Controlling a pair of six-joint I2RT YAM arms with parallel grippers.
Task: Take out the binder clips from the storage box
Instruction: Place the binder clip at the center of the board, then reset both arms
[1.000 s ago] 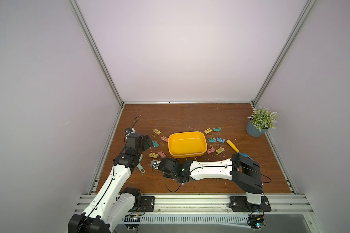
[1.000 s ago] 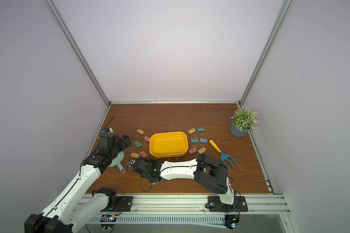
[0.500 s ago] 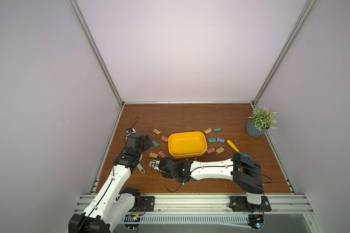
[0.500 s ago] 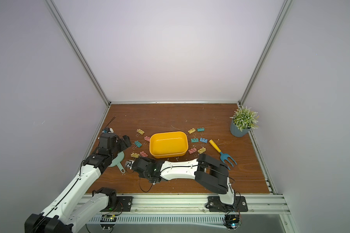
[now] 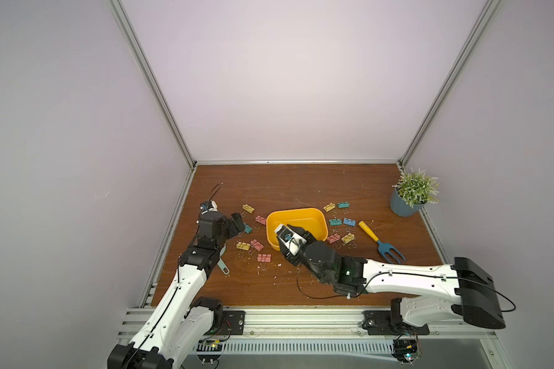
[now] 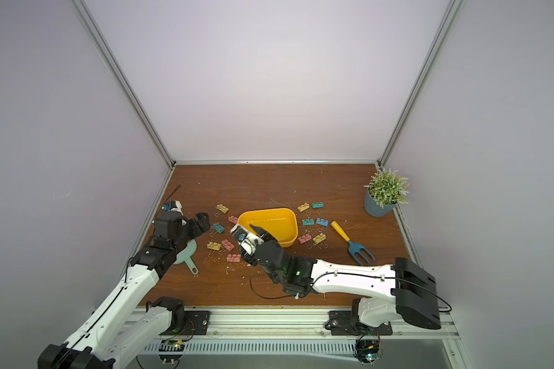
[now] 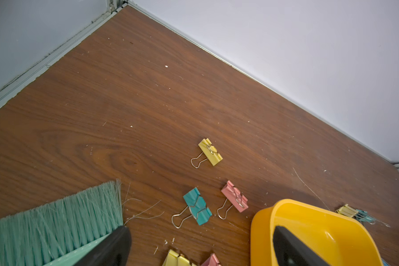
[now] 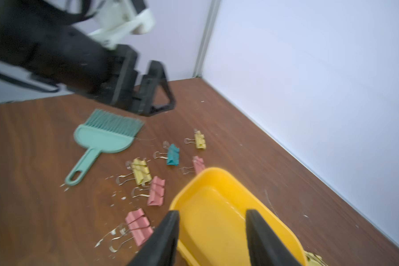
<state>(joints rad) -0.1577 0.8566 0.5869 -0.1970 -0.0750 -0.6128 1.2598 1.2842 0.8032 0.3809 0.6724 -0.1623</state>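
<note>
The yellow box [image 5: 307, 220] sits in the middle of the table [image 5: 269, 182]. All the clips [image 5: 256, 244] that show lie on the table. Six are on the side toward the left edge and six on the side toward the right edge. They are pink, yellow and teal, and one is blue. The part of the box's inside that shows is bare yellow. Its near left corner is hidden under the right end effector [image 8: 212, 211].

That end effector hangs over the corner with its fingers apart and nothing between them. The left end effector [image 7: 200, 228] is spread wide too and grips nothing. It hangs between the left edge and the box, above the bristles of a teal brush [image 8: 101, 140].

A fork [image 5: 379, 244] with a yellow handle lies nearer the right edge. A plant [image 5: 411, 198] stands in the far right corner. A small white mark [image 5: 194, 252] on the left arm [image 5: 186, 287] is too small to read.
</note>
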